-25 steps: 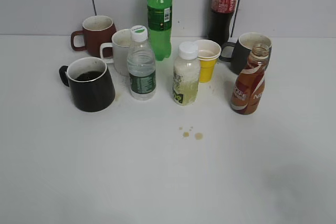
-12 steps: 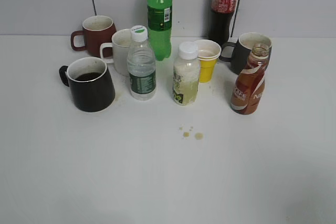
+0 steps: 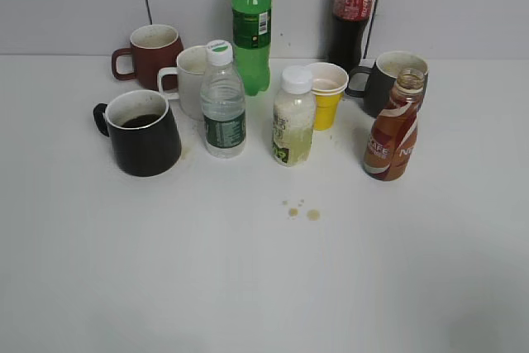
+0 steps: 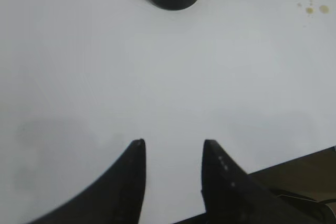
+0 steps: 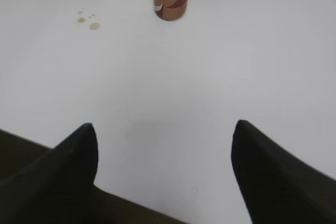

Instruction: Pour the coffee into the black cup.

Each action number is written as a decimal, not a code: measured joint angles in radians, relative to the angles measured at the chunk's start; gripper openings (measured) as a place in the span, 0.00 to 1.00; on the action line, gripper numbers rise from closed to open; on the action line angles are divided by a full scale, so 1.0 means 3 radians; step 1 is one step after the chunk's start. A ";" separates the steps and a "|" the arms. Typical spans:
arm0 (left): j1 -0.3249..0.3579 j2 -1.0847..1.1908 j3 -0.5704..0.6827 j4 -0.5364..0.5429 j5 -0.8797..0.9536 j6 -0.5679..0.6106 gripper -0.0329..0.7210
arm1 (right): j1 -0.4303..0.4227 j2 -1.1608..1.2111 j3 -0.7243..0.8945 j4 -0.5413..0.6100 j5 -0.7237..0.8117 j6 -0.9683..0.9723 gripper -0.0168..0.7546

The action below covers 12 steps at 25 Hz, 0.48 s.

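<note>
the matte white table point(image 3: 248, 287) lies bare at its near edge, where both grippers hang low over it. the left gripper point(image 4: 172, 148) shows two smooth black tapered fingers point(image 4: 131, 182) with a narrow gap between them, holding nothing. the right gripper point(image 5: 163, 135) has its dark, blunt fingers point(image 5: 262, 171) spread wide apart, also holding nothing.

farther in, a few small brown drops point(image 3: 302, 209) stain the tabletop. beyond them stands a loose row of containers. at the left is the black cup point(image 3: 142, 132), a glossy squat mug that widens toward its base, with a pale inner wall, its handle to the left and dark liquid low inside. beside it a ribbed clear water bottle point(image 3: 223, 105) with a white cap and green label stands upright, then a capped bottle of pale yellowish drink point(image 3: 293, 121). at the right the coffee bottle point(image 3: 394, 130), brown and curvy with a white swirl on its wrap, stands upright and uncapped, well apart from the black cup.

behind sit a maroon mug point(image 3: 150, 54), a white mug point(image 3: 188, 80), a yellow paper cup point(image 3: 326, 93) with a white lining, and a dark mug point(image 3: 387, 78) just behind the coffee bottle. at the wall stand a green soda bottle point(image 3: 250, 26) and a cola bottle point(image 3: 351, 14), dark in its lower part.
</note>
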 joint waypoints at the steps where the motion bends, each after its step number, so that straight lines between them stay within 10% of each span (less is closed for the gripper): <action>1: 0.0000 0.0000 0.0000 0.0000 0.0000 0.0000 0.42 | 0.0000 0.0000 0.0000 0.0000 0.0000 0.0000 0.79; 12: 0.0034 -0.0103 0.0000 0.0000 -0.0006 0.0000 0.41 | -0.0034 0.0000 0.0000 0.0000 -0.0003 0.0000 0.79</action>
